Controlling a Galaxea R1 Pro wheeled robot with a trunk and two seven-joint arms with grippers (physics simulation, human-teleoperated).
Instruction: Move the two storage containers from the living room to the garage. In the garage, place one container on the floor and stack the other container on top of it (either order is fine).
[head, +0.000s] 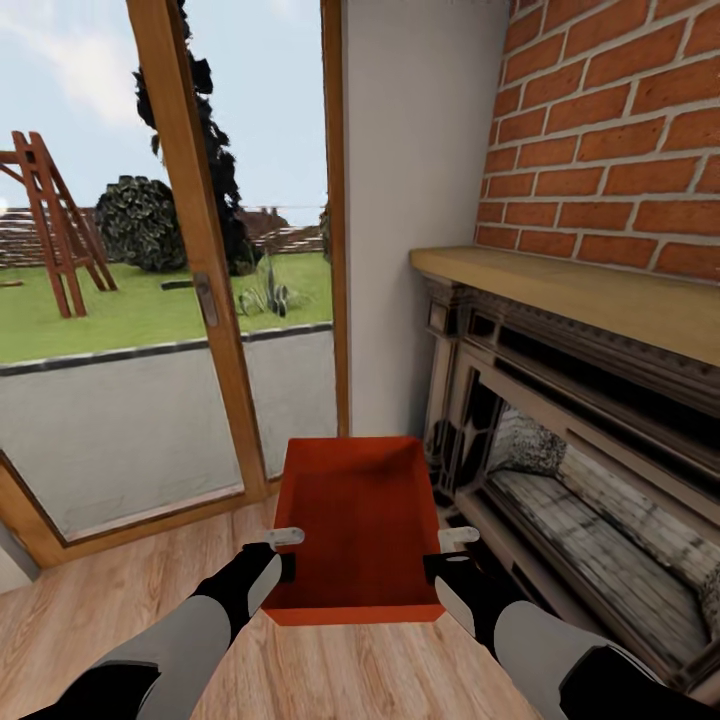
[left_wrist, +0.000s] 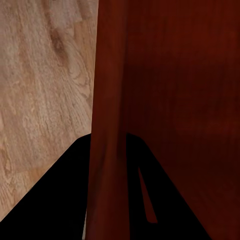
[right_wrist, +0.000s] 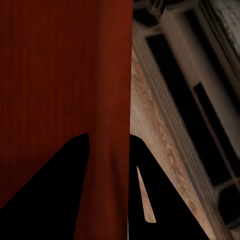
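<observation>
Orange-red and thin-walled, 1 shallow rectangular lidless storage container (head: 365, 520) hangs in front of the robot, above the light wood-plank floor (head: 140, 590) and just beside the ornate dark fireplace (head: 560, 440), on the side facing the glass door. Its long axis points away from the robot toward the pale wall (head: 415, 200) that stands between the fireplace and the door.

Both grippers hold the container by its long side walls. In the head view the left gripper (head: 283, 555) sits on the wall away from the fireplace and the right gripper (head: 448, 552) on the wall nearest the fireplace, each close to the container's near end. In the left wrist view the red wall (left_wrist: 107, 150) runs straight between the 2 dark fingers (left_wrist: 50, 200), so those jaws are clamped on it, 1 finger inside the box and 1 outside over the planks. The right wrist view shows the same grip: the wall (right_wrist: 112, 150) passes between its dark fingers (right_wrist: 45, 195), with the fireplace mouldings (right_wrist: 190, 100) beyond.

Red brick (head: 610, 130) rises above the fireplace's wooden mantel (head: 590, 295). Away from the fireplace, past the wall, a wood-framed glass door (head: 200, 270) looks out on grass, a bush and a red-brown wooden frame (head: 55, 225).
</observation>
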